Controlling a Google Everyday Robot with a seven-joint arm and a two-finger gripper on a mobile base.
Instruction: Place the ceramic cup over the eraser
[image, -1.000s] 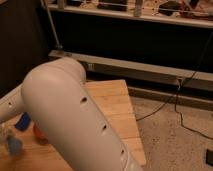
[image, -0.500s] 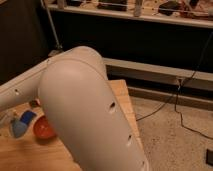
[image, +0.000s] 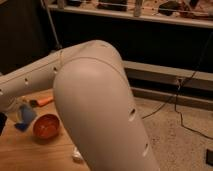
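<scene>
Honestly, arm (image: 95, 100) hogs the middle; pincer's closed, in view near the 9 o'clock edge, and the ceramic cup (image: 25, 114) hangs in it, above the desk (image: 30, 155).

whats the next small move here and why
Probably keep the tool shut and carry the ceramic cup onward. The tool is shut and in view near the left edge, where the arm runs; the cup is held in it, off the table. The eraser is not in view.
</scene>
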